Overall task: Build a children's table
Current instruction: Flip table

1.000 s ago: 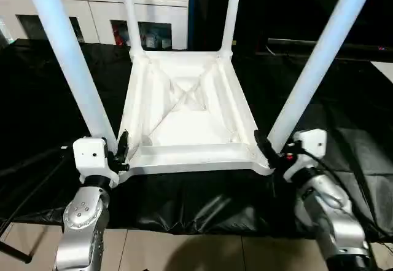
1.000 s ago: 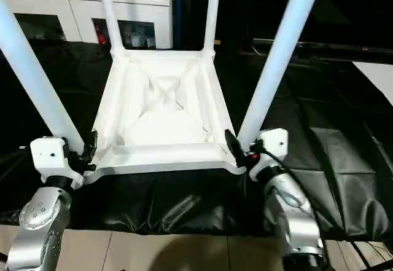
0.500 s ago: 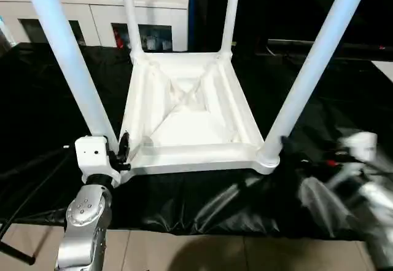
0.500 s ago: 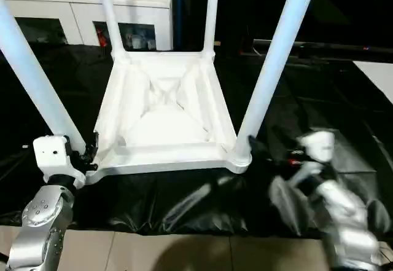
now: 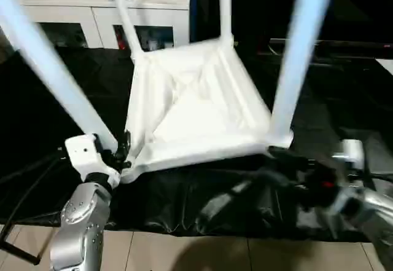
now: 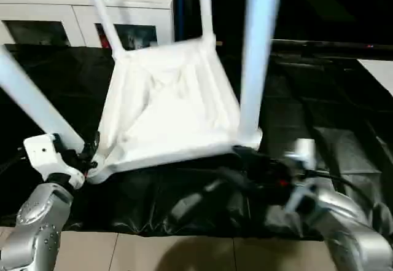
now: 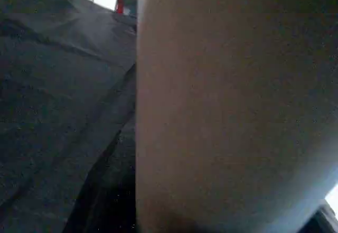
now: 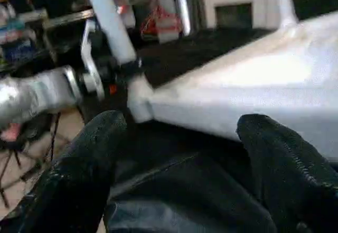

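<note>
1. While my left gripper (image 5: pixel 120 154) stays clamped on the near-left corner of the children's table (image 5: pixel 196 108), right where that corner's leg meets its socket, my right gripper (image 8: pixel 174 175) has let go: its two black fingers (image 8: pixel 84 175) stand spread wide with nothing between them, just short of the tabletop's near edge.

2. From the head cameras, my right gripper hovers low over the black sheet (image 5: pixel 344 117), below and just beside the near-right corner, apart from it.

3. The table lies upside down on that sheet, all four legs pointing up. It sits tilted, the near-right corner raised and the near-left corner low in my grip.

4. I judge it light for its bulk, being hollow moulded plastic, but awkward: the long legs give plenty of leverage, so a one-corner hold lets it swing.

5. The plastic looks smooth and likely slippery under the finger pads. It is stiff enough not to sag, and the ribs should keep the top from flexing.

6. The best holds, to my mind, are the corner sockets or the thick rim between them; a leg base (image 5: pixel 279 120) also works, since the tubes are widest there.

7. The tabletop is a white rectangle with a raised rim and diagonal ribs crossing its underside; the legs are plain tapered white tubes.

8. Behind stands a white cabinet (image 5: pixel 98 13) with glass doors.
</note>
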Motion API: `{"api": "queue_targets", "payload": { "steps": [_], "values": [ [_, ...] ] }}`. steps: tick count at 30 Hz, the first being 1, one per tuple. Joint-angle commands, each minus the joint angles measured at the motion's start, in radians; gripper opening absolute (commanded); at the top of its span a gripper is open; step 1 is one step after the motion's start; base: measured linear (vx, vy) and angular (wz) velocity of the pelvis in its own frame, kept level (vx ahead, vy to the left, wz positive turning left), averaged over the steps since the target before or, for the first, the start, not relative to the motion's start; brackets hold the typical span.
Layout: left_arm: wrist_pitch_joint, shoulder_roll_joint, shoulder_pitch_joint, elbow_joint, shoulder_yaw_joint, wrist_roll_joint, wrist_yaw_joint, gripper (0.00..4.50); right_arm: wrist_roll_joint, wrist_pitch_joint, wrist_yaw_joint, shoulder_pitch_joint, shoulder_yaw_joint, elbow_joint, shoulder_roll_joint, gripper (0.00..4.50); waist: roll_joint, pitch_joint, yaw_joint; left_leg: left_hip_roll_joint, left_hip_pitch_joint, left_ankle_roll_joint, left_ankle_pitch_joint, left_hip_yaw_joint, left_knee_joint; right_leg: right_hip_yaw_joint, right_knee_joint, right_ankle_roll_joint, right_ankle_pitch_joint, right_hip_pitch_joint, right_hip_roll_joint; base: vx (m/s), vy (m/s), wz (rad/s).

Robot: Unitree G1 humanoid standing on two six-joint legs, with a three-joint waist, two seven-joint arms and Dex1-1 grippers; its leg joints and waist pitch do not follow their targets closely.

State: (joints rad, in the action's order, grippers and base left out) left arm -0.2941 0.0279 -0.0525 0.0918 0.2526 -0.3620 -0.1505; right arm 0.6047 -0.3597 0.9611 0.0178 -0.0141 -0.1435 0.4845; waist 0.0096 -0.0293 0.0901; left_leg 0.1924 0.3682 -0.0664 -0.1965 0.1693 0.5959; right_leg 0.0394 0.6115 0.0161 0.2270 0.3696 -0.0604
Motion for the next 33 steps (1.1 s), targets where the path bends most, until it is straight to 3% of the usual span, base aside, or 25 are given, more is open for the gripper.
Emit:
{"api": "queue_targets", "payload": {
  "steps": [1, 2, 3, 4, 5, 6, 7, 9, 15, 16, 18, 24, 29, 33],
  "values": [
    [-0.086, -0.032, -0.011, -0.022, -0.035, -0.083, -0.026, 2.02, -0.088, 0.008, -0.063, 0.040, 0.057, 0.050, -0.037, 3.81, -0.017, 0.033, -0.008, 0.031, 0.001, 0.036, -0.187, -0.012, -0.075, -0.035, -0.091, -0.148, 0.264, -0.016, -0.067, 0.000, 0.000, 0.00],
    [-0.088, -0.030, -0.015, -0.017, -0.043, -0.079, -0.032, 2.02, -0.119, 0.009, -0.095, 0.070, 0.082, 0.083, -0.067, 3.81, -0.015, 0.034, -0.005, 0.037, -0.006, 0.028, -0.197, -0.012, -0.074, -0.037, -0.092, -0.147, 0.256, -0.012, -0.066, 0.000, 0.000, 0.00],
    [-0.089, -0.024, -0.016, -0.011, -0.055, -0.069, -0.035, 2.02, -0.134, 0.008, -0.117, 0.090, 0.098, 0.104, -0.087, 3.81, -0.025, 0.034, -0.006, 0.036, -0.004, 0.026, -0.195, -0.012, -0.077, -0.038, -0.087, -0.147, 0.244, -0.015, -0.066, 0.000, 0.000, 0.00],
    [-0.091, -0.023, -0.015, -0.006, -0.061, -0.068, -0.038, 2.02, -0.134, 0.009, -0.116, 0.100, 0.104, 0.117, -0.094, 3.81, -0.021, 0.035, -0.002, 0.037, -0.006, 0.024, -0.192, -0.012, -0.078, -0.038, -0.087, -0.146, 0.233, -0.015, -0.066, 0.000, 0.000, 0.00],
    [-0.091, -0.023, -0.015, -0.006, -0.061, -0.068, -0.038, 2.02, -0.134, 0.009, -0.116, 0.100, 0.104, 0.117, -0.094, 3.81, -0.026, 0.037, 0.000, 0.039, -0.008, 0.027, -0.186, -0.011, -0.076, -0.039, -0.086, -0.146, 0.211, -0.015, -0.066, 0.000, 0.000, 0.00],
    [-0.101, -0.026, -0.014, 0.004, -0.061, -0.070, -0.036, 2.02, -0.134, 0.005, -0.127, 0.111, 0.110, 0.134, -0.100, 3.81, -0.020, 0.039, 0.004, 0.042, -0.010, 0.029, -0.165, -0.011, -0.075, -0.041, -0.081, -0.154, 0.155, -0.015, -0.065, 0.000, 0.000, 0.00],
    [-0.101, -0.026, -0.014, 0.004, -0.061, -0.070, -0.036, 2.02, -0.134, 0.005, -0.127, 0.111, 0.110, 0.134, -0.100, 4.10, -0.025, 0.039, 0.006, 0.042, -0.007, 0.034, -0.138, -0.010, -0.074, -0.040, -0.074, -0.160, 0.105, -0.019, -0.064, 0.000, 0.000, 0.00],
    [-0.134, -0.038, -0.016, 0.036, -0.058, -0.093, -0.024, 2.02, -0.122, -0.028, -0.173, 0.143, 0.110, 0.175, -0.138, 4.20, -0.030, 0.039, 0.006, 0.039, -0.002, 0.045, -0.108, -0.008, -0.072, -0.039, -0.068, -0.169, 0.046, -0.025, -0.066, 0.000, 0.000, 0.00],
    [-0.161, -0.049, -0.019, 0.065, -0.060, -0.109, -0.008, 2.02, -0.126, -0.081, -0.225, 0.168, 0.100, 0.216, -0.195, 4.50, -0.031, 0.034, -0.008, 0.039, -0.003, 0.031, -0.155, -0.008, -0.076, -0.039, -0.077, -0.167, 0.137, -0.024, -0.069, 0.000, 0.000, 0.00],
    [-0.164, -0.053, -0.019, 0.070, -0.061, -0.111, -0.004, 2.02, -0.125, -0.094, -0.239, 0.169, 0.098, 0.223, -0.208, 4.50, -0.040, 0.034, -0.009, 0.039, -0.004, 0.025, -0.153, -0.006, -0.076, -0.040, -0.077, -0.167, 0.141, -0.023, -0.068, 0.000, 0.000, 0.00],
    [-0.162, -0.060, -0.019, 0.075, -0.061, -0.112, 0.004, 2.02, -0.114, -0.111, -0.251, 0.166, 0.097, 0.226, -0.224, 4.50, -0.032, 0.036, -0.004, 0.040, -0.008, 0.022, -0.141, -0.006, -0.074, -0.042, -0.075, -0.171, 0.122, -0.020, -0.068, 0.000, 0.000, 0.00],
    [-0.164, -0.071, -0.021, 0.079, -0.054, -0.110, 0.015, 2.02, -0.099, -0.103, -0.258, 0.165, 0.092, 0.225, -0.241, 4.50, -0.036, 0.035, -0.002, 0.039, -0.005, 0.021, -0.125, -0.006, -0.075, -0.041, -0.070, -0.169, 0.056, -0.027, -0.068, 0.000, 0.000, 0.00],
    [-0.181, -0.082, -0.023, 0.090, -0.049, -0.105, 0.020, 2.02, -0.001, -0.109, -0.249, 0.166, 0.028, 0.183, -0.307, 4.50, -0.034, 0.034, -0.003, 0.042, -0.006, 0.023, -0.143, -0.008, -0.077, -0.041, -0.071, -0.165, 0.082, -0.024, -0.069, 0.000, 0.000, 0.00],
    [-0.181, -0.082, -0.024, 0.088, -0.051, -0.106, 0.024, 2.02, -0.026, -0.102, -0.323, 0.193, 0.000, 0.226, -0.343, 4.50, -0.032, 0.035, -0.004, 0.040, -0.006, 0.008, -0.128, -0.008, -0.077, -0.041, -0.069, -0.166, 0.065, -0.025, -0.068, 0.000, 0.000, 0.00]
  ]
}}
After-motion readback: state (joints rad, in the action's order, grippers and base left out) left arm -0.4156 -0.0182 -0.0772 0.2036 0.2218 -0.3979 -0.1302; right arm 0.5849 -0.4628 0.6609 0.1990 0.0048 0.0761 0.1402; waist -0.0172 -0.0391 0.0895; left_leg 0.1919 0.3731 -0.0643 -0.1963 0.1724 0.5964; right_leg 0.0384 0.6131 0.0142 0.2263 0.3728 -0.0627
